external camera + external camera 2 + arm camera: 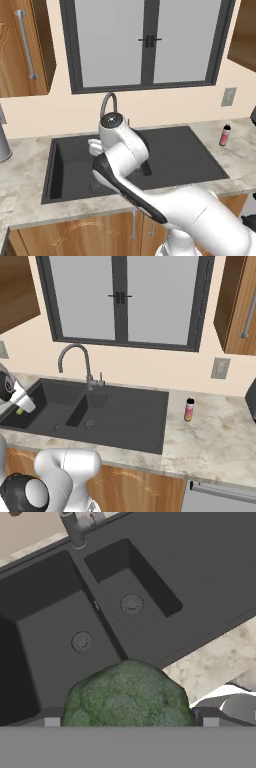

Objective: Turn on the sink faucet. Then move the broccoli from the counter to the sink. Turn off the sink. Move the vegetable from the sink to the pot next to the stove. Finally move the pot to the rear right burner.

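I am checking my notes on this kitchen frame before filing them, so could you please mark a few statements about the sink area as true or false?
1. The broccoli sits between the fingertips of the gripper in the hand view. True.
2. The sink has a single basin. False: it has two basins, a larger and a smaller one, each with a round drain.
3. A small bottle stands on the counter to the right of the sink. True.
4. The sink faucet is a short, straight white spout. False: it is a tall dark gooseneck spout.
5. The window behind the sink has a dark frame. True.
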